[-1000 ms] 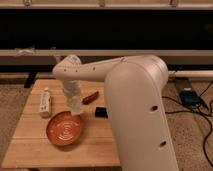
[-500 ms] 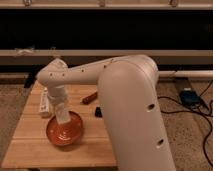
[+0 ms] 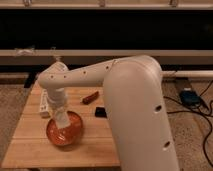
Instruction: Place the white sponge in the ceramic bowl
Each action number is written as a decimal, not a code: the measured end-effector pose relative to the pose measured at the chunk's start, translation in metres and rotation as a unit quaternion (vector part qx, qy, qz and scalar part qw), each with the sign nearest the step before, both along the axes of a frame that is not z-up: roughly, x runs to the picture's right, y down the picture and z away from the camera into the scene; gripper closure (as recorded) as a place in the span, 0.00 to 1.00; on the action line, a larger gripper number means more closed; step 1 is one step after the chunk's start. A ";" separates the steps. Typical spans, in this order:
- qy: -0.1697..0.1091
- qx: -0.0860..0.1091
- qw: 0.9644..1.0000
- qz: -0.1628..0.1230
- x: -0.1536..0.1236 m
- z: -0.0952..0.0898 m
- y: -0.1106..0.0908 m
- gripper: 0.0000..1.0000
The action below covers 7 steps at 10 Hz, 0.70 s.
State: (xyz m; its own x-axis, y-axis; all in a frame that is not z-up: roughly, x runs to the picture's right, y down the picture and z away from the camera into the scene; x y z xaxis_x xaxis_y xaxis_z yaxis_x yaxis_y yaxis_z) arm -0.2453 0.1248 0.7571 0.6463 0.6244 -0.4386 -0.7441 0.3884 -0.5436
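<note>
Orange-red ceramic bowl (image 3: 65, 132) under tool (image 3: 62, 121)

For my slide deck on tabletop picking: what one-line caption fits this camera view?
Robot arm reaches down, its hand over the orange ceramic bowl on a wooden table.

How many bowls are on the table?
1: the ceramic bowl sits at the table's front left, with the gripper down over it. The arm might hide others.
</note>
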 end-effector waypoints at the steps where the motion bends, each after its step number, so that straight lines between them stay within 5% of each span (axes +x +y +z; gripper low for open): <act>1: -0.003 0.002 1.000 0.001 0.001 -0.003 -0.002 0.22; 7: -0.025 -0.003 1.000 0.004 0.005 -0.009 -0.013 0.20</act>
State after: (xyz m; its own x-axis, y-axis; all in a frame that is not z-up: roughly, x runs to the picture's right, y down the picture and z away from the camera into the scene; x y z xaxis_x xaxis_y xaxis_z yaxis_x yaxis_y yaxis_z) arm -0.2407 0.1116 0.7479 0.6630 0.6266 -0.4096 -0.7185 0.3789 -0.5833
